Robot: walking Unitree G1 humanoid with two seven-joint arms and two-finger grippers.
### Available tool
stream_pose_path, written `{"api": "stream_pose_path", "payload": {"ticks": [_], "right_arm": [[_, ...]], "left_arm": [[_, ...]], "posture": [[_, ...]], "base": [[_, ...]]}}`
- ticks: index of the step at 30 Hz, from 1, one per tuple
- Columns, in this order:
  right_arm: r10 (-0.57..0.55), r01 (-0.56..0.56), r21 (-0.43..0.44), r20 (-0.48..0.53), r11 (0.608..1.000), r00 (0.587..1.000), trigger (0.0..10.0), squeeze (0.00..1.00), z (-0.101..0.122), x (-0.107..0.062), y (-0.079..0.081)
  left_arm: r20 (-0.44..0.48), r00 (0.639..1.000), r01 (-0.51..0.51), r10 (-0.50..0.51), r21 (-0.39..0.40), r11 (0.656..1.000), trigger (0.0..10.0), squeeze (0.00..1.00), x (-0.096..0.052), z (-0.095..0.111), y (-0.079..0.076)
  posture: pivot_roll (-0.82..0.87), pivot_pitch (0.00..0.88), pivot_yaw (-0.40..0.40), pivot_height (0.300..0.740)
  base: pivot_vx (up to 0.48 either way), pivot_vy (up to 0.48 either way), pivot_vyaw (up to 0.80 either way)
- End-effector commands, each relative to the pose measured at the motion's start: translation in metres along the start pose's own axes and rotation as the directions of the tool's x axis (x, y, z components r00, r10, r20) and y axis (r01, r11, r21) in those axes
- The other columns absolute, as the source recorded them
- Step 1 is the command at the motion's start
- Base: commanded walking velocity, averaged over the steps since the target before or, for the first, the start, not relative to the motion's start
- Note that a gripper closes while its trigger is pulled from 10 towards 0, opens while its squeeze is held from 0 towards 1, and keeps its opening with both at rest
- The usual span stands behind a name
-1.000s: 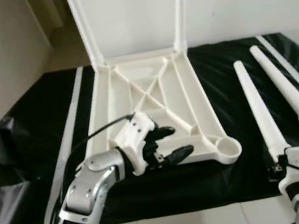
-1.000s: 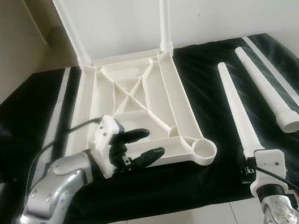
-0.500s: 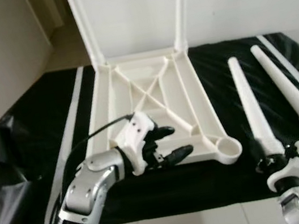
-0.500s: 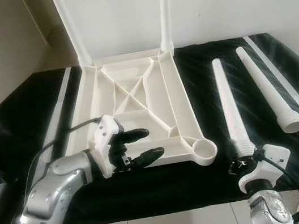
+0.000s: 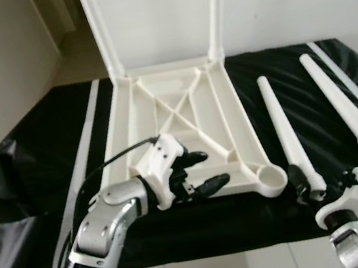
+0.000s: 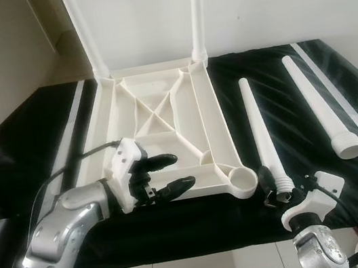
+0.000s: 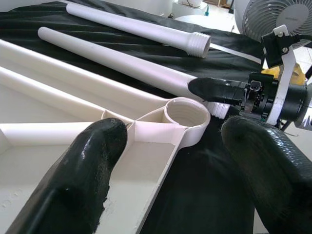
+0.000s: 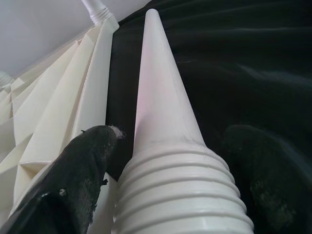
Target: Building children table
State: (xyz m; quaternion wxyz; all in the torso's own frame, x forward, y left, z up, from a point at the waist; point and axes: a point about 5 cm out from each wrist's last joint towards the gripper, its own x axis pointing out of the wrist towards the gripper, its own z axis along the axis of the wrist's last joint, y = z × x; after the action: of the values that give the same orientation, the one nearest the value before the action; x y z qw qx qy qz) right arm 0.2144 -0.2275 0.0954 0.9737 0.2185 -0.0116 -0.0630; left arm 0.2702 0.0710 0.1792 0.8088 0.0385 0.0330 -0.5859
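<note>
Near right: right gripper (image 6: 276,195), fingers open around leg (image 6: 261,138) at its threaded end, just beside empty near-right socket (image 6: 244,179). Left gripper (image 5: 202,170) spread apart over upturned tabletop (image 5: 177,117). Second leg (image 5: 340,101) lies loose, far right. Two far legs (image 5: 215,7) stand fitted; judged half done.

One tabletop (image 5: 176,117), four legs (image 5: 287,133)

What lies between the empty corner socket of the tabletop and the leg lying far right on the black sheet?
Another leg, its threaded end in the open right claw, lies between socket and far leg, eye views.
</note>
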Motion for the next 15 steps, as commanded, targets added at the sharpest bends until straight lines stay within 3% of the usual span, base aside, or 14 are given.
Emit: {"api": "stream_pose_path", "payload": {"ticks": [1,2,3,5,6,7,8,9,10,11,13,15], "right_arm": [[-0.006,0.006,-0.024,0.013,1.000,1.000,10.0,1.00,0.0055,0.0005,-0.0018],[-0.009,0.009,-0.044,0.015,0.999,1.000,10.0,1.00,0.0064,0.0006,-0.0024],[-0.007,0.008,-0.097,0.014,0.995,1.000,10.0,0.62,0.0072,0.0009,-0.0027],[-0.005,0.006,-0.134,0.014,0.991,1.000,10.0,0.62,0.0077,0.0011,-0.0028],[0.006,-0.004,-0.237,0.008,0.971,1.000,10.0,0.00,0.0082,0.0013,-0.0018],[0.006,-0.004,-0.237,0.008,0.971,1.000,10.0,0.00,0.0082,0.0013,-0.0018],[0.014,-0.011,-0.331,0.007,0.944,1.000,10.0,0.00,0.0090,0.0013,-0.0013],[0.014,-0.011,-0.331,0.007,0.944,1.000,10.0,0.00,0.0090,0.0013,-0.0013],[0.037,-0.030,-0.431,0.008,0.902,0.999,10.0,0.00,0.0101,0.0010,0.0004],[0.037,-0.030,-0.431,0.008,0.902,0.999,10.0,0.00,0.0101,0.0010,0.0004],[0.069,-0.060,-0.564,-0.005,0.823,0.998,10.0,0.00,0.0098,-0.0007,0.0024],[0.073,-0.073,-0.602,-0.024,0.795,0.997,10.0,0.00,0.0074,-0.0018,0.0014]], "left_arm": [[-0.001,1.000,0.002,-0.002,-0.008,1.000,10.0,0.00,-0.0017,0.0004,0.0001],[-0.001,1.000,0.002,-0.002,-0.008,1.000,10.0,0.00,-0.0017,0.0005,0.0001],[-0.001,1.000,0.001,-0.001,-0.009,1.000,10.0,0.00,-0.0018,0.0005,0.0002],[-0.001,1.000,0.001,-0.001,-0.009,1.000,10.0,0.00,-0.0018,0.0006,0.0003],[-0.001,1.000,0.000,0.000,-0.009,1.000,10.0,0.00,-0.0018,0.0006,0.0004],[-0.001,1.000,0.000,0.000,-0.009,1.000,10.0,0.00,-0.0018,0.0006,0.0004],[-0.002,1.000,0.001,-0.001,-0.009,1.000,10.0,0.00,-0.0019,0.0006,0.0005],[-0.002,1.000,0.001,-0.001,-0.009,1.000,10.0,0.00,-0.0019,0.0006,0.0005],[-0.002,1.000,0.001,-0.001,-0.008,1.000,10.0,0.00,-0.0020,0.0007,0.0006],[-0.002,1.000,0.001,-0.001,-0.008,1.000,10.0,0.00,-0.0020,0.0007,0.0006],[-0.002,1.000,0.001,-0.001,-0.008,1.000,10.0,0.00,-0.0020,0.0007,0.0008],[-0.001,1.000,0.003,-0.003,-0.010,1.000,10.0,0.00,-0.0021,0.0008,0.0006]], "posture": [[-0.04,0.026,0.029,0.740],[-0.04,0.026,0.029,0.740],[-0.04,0.026,0.029,0.740],[-0.04,0.026,0.029,0.740],[-0.04,0.025,0.030,0.740],[-0.04,0.025,0.030,0.740],[-0.04,0.025,0.030,0.740],[-0.04,0.025,0.030,0.740],[-0.04,0.025,0.030,0.740],[-0.04,0.025,0.030,0.740],[-0.04,0.025,0.031,0.740],[-0.04,0.026,0.032,0.740]], "base": [[0.000,0.000,0.00],[0.000,0.000,0.00],[0.000,0.000,0.00],[0.000,0.000,0.00],[0.000,0.000,0.00],[0.000,0.000,0.00],[0.000,0.000,0.00],[0.000,0.000,0.00],[0.000,0.000,0.00],[0.000,0.000,0.00],[0.000,0.000,0.00],[0.000,0.000,0.00]]}}
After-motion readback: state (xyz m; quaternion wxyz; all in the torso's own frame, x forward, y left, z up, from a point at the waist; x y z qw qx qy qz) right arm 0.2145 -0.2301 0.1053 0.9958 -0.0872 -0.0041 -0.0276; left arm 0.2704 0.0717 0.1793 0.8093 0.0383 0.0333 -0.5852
